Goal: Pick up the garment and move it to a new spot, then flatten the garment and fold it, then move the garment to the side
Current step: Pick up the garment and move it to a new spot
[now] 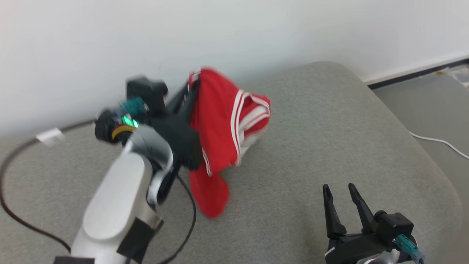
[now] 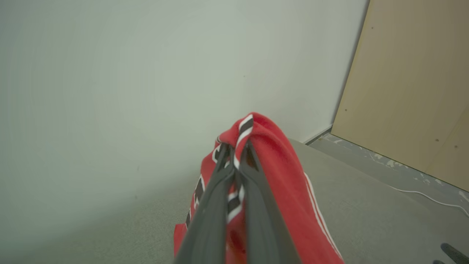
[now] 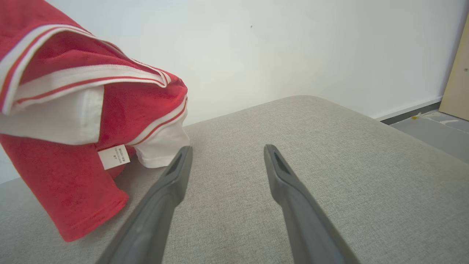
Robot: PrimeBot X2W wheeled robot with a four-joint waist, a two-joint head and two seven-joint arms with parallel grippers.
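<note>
1. The left end effector (image 2: 235, 150) has its two long, dark, matte fingers pressed together on a fold of the garment (image 1: 220, 110). They pinch a black-and-white striped trim band that runs up between them.
2. The garment hangs from that pinch, bunched over the fingertips and draping down either side of the fingers. Its lowest red end reaches down to the surface (image 1: 311, 128) below this end effector.
3. The cloth is soft red fabric with a slightly nubby face. It is edged in broad white bands, each carrying a thin red line, and smooth white lining shows inside the openings.
4. The right end effector (image 3: 228, 148) has its tapered dark fingers spread wide, with bare surface showing between them.
5. From the right end effector, the garment lies ahead and to its left. In the right wrist view, the white lining hem sits close beside the left fingertip, apart from it.
6. A small white sewn-in label (image 3: 113, 157) hangs from the lining near that fingertip. Its print is too small to read.
7. The surface under both end effectors is padded and covered in grey woven cloth with a fine, even grain, and its far corner is rounded.
8. Farther out are a plain pale wall (image 1: 220, 33) and a grey floor (image 1: 421, 95) with a thin white cable (image 1: 439, 141). A dark cable (image 1: 11, 212) curves over the surface beside the left arm, and a tan wooden panel (image 2: 414, 91) stands to the right.
</note>
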